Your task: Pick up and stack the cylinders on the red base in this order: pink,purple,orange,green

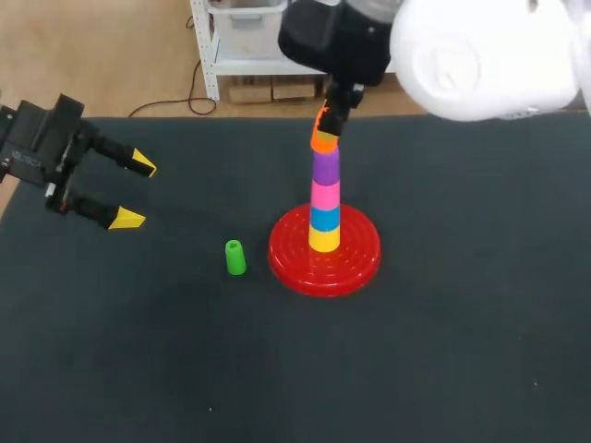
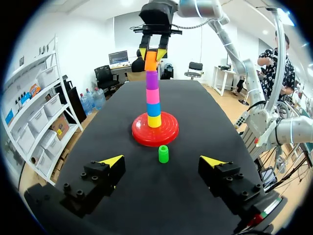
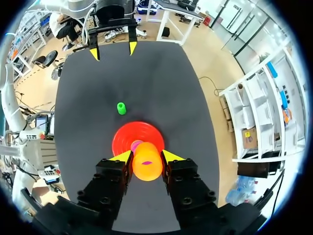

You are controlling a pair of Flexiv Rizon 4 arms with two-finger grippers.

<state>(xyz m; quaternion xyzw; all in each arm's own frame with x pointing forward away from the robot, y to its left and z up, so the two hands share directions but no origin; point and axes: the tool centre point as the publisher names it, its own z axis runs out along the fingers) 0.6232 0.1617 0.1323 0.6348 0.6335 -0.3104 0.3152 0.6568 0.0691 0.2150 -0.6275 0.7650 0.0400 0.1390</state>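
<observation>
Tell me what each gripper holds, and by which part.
The right gripper holds the orange cylinder by its two opposite sides. The left gripper holds nothing.

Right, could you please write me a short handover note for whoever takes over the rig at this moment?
Right pincer: shut on the orange cylinder, at the top of the stack just over the purple cylinder; seated or not, I cannot tell.
Left pincer: open, empty, over the left side of the table.
Done: pink cylinder and purple cylinder are on the red base, above a yellow cylinder and a blue cylinder.
Left: release orange, then stack the green cylinder, which stands on the table beside the base.
</observation>
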